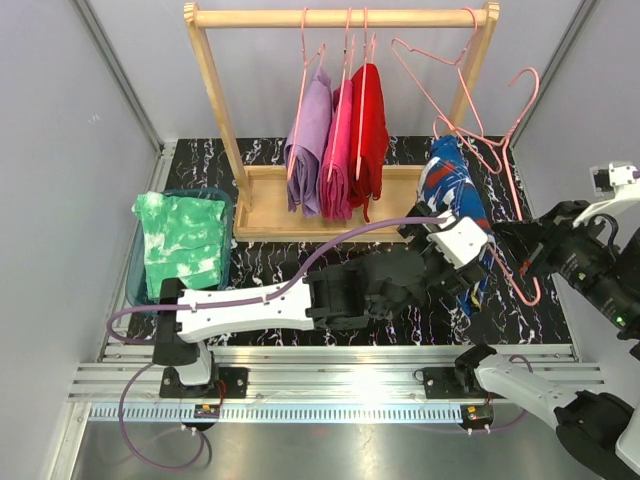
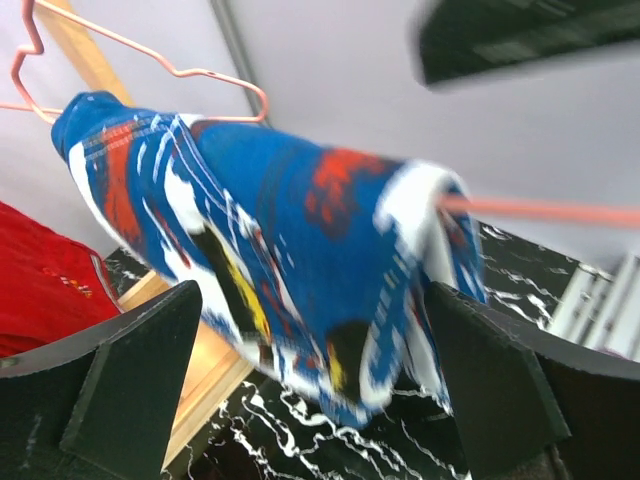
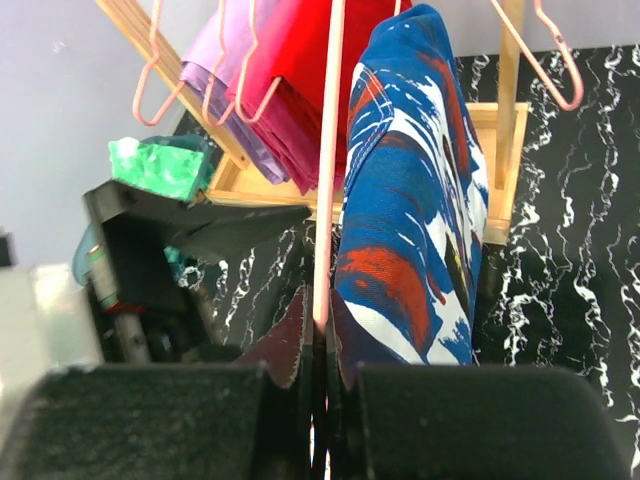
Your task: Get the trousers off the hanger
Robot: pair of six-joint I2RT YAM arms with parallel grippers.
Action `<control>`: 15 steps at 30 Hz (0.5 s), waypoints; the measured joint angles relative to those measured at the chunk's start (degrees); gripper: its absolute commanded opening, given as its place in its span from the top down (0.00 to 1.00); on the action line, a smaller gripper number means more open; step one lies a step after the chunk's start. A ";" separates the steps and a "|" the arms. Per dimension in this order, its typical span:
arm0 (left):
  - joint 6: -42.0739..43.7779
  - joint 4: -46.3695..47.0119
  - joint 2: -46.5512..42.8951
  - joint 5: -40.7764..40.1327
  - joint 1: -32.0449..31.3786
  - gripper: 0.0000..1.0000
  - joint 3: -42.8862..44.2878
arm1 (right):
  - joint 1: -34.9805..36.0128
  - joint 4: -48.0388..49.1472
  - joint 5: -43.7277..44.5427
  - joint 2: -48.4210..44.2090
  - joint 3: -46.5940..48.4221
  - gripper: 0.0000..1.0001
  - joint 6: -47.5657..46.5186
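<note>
The navy blue trousers (image 1: 452,185) with white, red and yellow patches hang folded over a pink hanger (image 1: 511,182), held off the rack at the right. My left gripper (image 1: 460,255) is open, and the lower part of the navy trousers (image 2: 300,240) hangs between its fingers (image 2: 130,385). My right gripper (image 3: 322,330) is shut on the hanger's wire (image 3: 328,180), right beside the navy trousers (image 3: 410,200). In the top view my right gripper (image 1: 512,250) is just right of the trousers. The mint green trousers (image 1: 182,240) lie in a bin at the left.
A wooden rack (image 1: 340,17) at the back holds lilac (image 1: 310,140), pink (image 1: 338,150) and red (image 1: 370,130) pairs on hangers, plus an empty pink hanger (image 1: 440,70). The blue bin (image 1: 134,268) stands left of the rack's base. Grey walls close both sides.
</note>
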 measured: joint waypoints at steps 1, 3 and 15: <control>0.35 0.09 0.90 -0.81 0.02 0.05 1.18 | 0.00 -0.04 -0.15 -0.37 0.07 1.00 0.00; 1.29 0.39 1.97 -2.10 0.02 0.05 2.56 | 0.00 -0.04 -0.85 -0.96 0.31 1.00 0.11; 4.48 2.58 5.22 -4.52 -0.26 0.50 6.78 | 0.00 1.31 -3.85 -2.23 0.46 1.00 1.29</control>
